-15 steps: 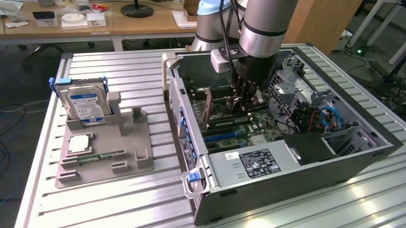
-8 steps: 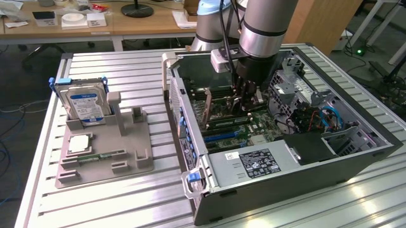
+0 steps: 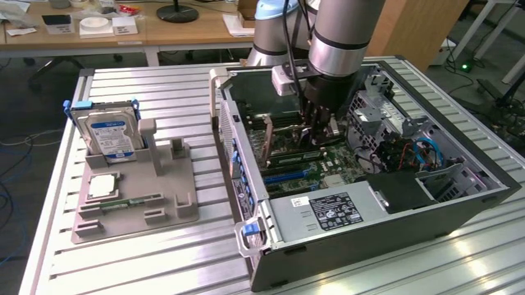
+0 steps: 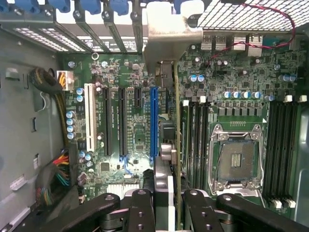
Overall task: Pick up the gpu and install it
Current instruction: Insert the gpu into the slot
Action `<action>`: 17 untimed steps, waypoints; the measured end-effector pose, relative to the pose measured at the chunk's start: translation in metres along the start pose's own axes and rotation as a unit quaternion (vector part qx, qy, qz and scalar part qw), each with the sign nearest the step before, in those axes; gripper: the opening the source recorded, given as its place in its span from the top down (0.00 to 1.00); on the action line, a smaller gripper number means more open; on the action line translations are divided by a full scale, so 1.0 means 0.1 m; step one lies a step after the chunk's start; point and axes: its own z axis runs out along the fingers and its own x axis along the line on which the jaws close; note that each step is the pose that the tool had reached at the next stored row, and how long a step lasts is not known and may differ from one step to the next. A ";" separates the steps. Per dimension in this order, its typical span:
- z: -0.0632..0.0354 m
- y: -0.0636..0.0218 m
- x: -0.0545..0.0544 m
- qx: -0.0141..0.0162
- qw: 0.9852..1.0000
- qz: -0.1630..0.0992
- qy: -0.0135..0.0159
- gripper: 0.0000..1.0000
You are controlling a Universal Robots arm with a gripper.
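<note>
The gpu (image 4: pixel 177 121) is seen edge-on as a thin strip, with its metal bracket toward the case's rear slot openings. My gripper (image 4: pixel 166 205) is shut on it, one black finger (image 4: pixel 140 208) on each side of the card. In the exterior view the gripper (image 3: pixel 321 130) reaches down inside the open computer case (image 3: pixel 246 184) and holds the gpu (image 3: pixel 307 131) upright just over the motherboard (image 3: pixel 320 166). The card hangs beside the long blue slot (image 4: pixel 153 125), between it and the memory slots. Whether its lower edge touches a slot cannot be told.
Black and white expansion slots (image 4: pixel 89 116) and an open processor socket (image 4: pixel 236 162) flank the card. The power supply (image 3: pixel 328 212) and drive cage (image 3: pixel 426 160) crowd the case. Outside it, a grey holder (image 3: pixel 164 184) carries a hard drive (image 3: pixel 110 132) and a memory stick (image 3: pixel 127 201).
</note>
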 end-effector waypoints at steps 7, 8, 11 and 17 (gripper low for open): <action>0.064 0.056 0.02 0.000 1.000 0.006 0.000 0.72; 0.075 0.057 0.02 0.000 1.000 0.007 0.000 0.72; 0.115 0.083 0.02 0.000 1.000 0.009 0.001 0.72; 0.184 0.131 0.03 0.000 1.000 0.012 0.001 0.72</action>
